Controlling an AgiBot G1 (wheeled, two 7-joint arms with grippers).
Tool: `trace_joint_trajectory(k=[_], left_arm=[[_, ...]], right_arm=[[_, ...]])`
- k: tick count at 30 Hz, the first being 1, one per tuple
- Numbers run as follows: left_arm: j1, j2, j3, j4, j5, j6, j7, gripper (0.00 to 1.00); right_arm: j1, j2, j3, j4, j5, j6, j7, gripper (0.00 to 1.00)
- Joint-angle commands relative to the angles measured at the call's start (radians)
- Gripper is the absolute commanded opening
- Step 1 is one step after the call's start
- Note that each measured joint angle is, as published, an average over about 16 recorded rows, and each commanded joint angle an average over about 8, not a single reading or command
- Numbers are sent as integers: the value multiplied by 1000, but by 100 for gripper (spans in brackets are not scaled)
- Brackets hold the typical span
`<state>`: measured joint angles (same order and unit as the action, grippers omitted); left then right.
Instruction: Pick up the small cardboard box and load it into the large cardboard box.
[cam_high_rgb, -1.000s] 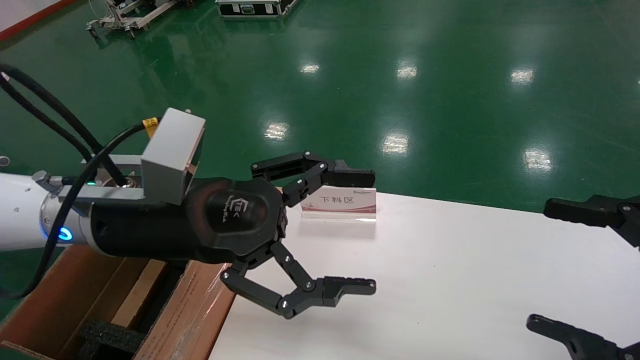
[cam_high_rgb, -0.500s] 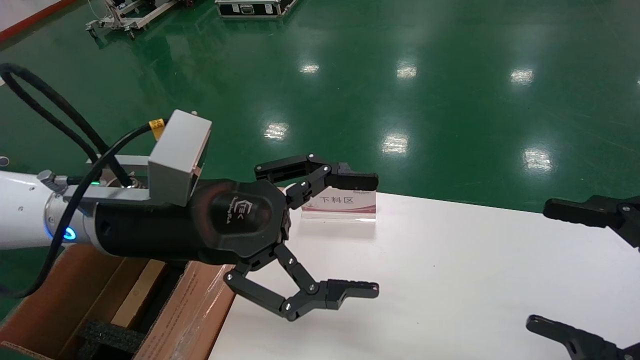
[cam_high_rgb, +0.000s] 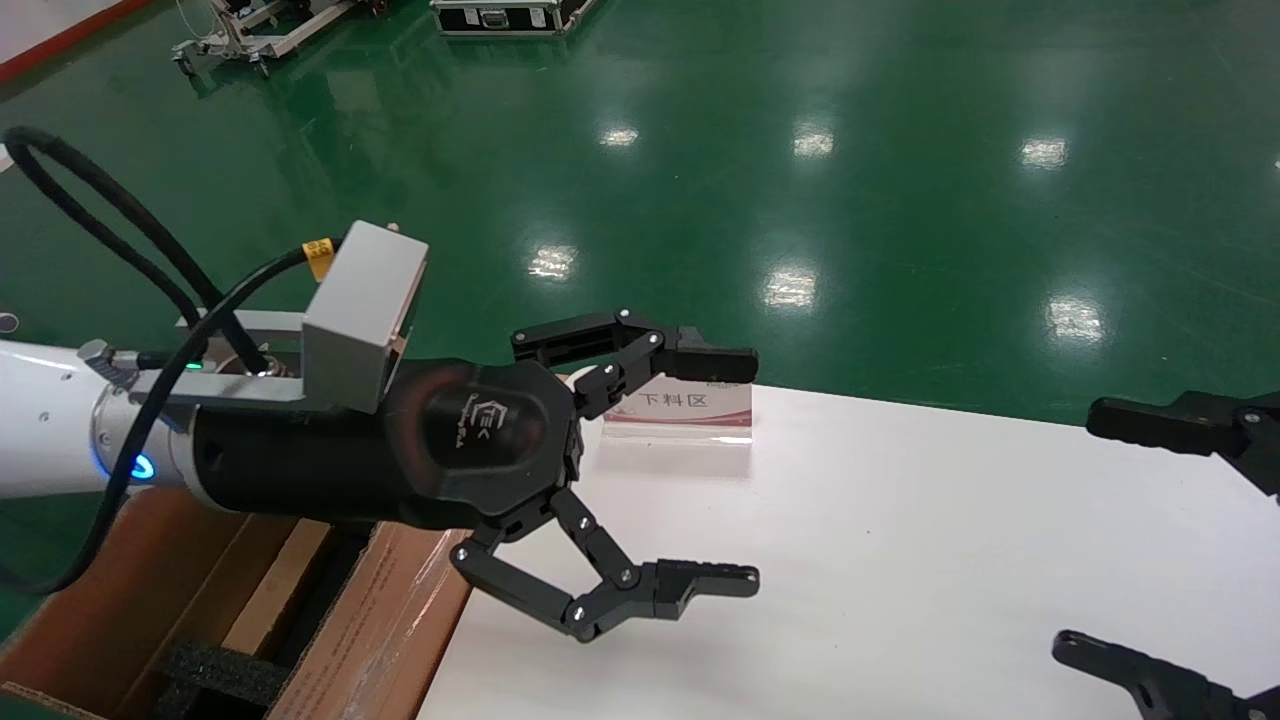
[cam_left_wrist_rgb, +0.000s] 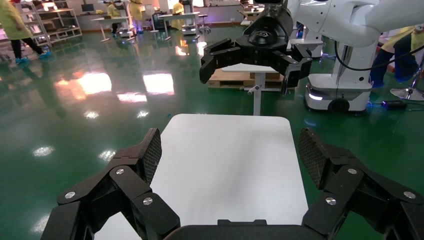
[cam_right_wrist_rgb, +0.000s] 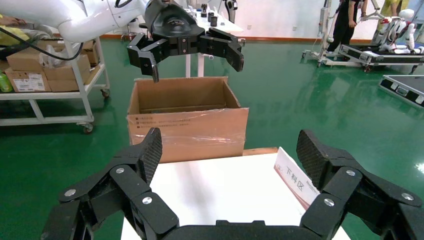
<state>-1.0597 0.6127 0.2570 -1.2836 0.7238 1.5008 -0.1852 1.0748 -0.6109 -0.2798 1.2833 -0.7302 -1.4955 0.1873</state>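
The large cardboard box (cam_high_rgb: 385, 610) stands open on the floor against the left end of the white table (cam_high_rgb: 900, 560), with clear tape on its side (cam_right_wrist_rgb: 187, 130) and black foam (cam_high_rgb: 215, 670) inside. A slim pale tan edge (cam_high_rgb: 272, 588) stands inside it by the wall; it may be the small cardboard box, I cannot tell. My left gripper (cam_high_rgb: 748, 468) hovers over the table's left end, just right of the box, open and empty (cam_left_wrist_rgb: 230, 150). My right gripper (cam_high_rgb: 1078, 530) hangs open and empty at the table's right end (cam_right_wrist_rgb: 228, 150).
A white-and-red sign (cam_high_rgb: 680, 405) stands at the table's far left edge, right behind the left gripper's upper finger. Green floor surrounds the table. A black flight case (cam_high_rgb: 505, 15) and a metal cart (cam_high_rgb: 250, 35) sit far back.
The left gripper has drifted slightly to the right, away from the large box, staying open. The right arm has not moved.
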Motion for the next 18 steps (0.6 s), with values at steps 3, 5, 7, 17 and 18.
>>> trace_joint_trajectory(k=[3, 5, 7, 17, 18], left_arm=[[-2, 0, 3, 0, 1, -1, 0, 100], [-3, 0, 4, 0, 1, -1, 0, 100], [-3, 0, 5, 0, 2, -1, -1, 100], [-8, -1, 12, 0, 3, -3, -1, 100], [-8, -1, 12, 0, 4, -3, -1, 100]], right_arm=[[0, 0, 0, 0, 0, 0, 0, 100], [0, 0, 0, 0, 0, 0, 0, 100], [0, 0, 0, 0, 0, 0, 0, 100], [0, 0, 0, 0, 0, 0, 0, 100], [0, 0, 0, 0, 0, 0, 0, 100]])
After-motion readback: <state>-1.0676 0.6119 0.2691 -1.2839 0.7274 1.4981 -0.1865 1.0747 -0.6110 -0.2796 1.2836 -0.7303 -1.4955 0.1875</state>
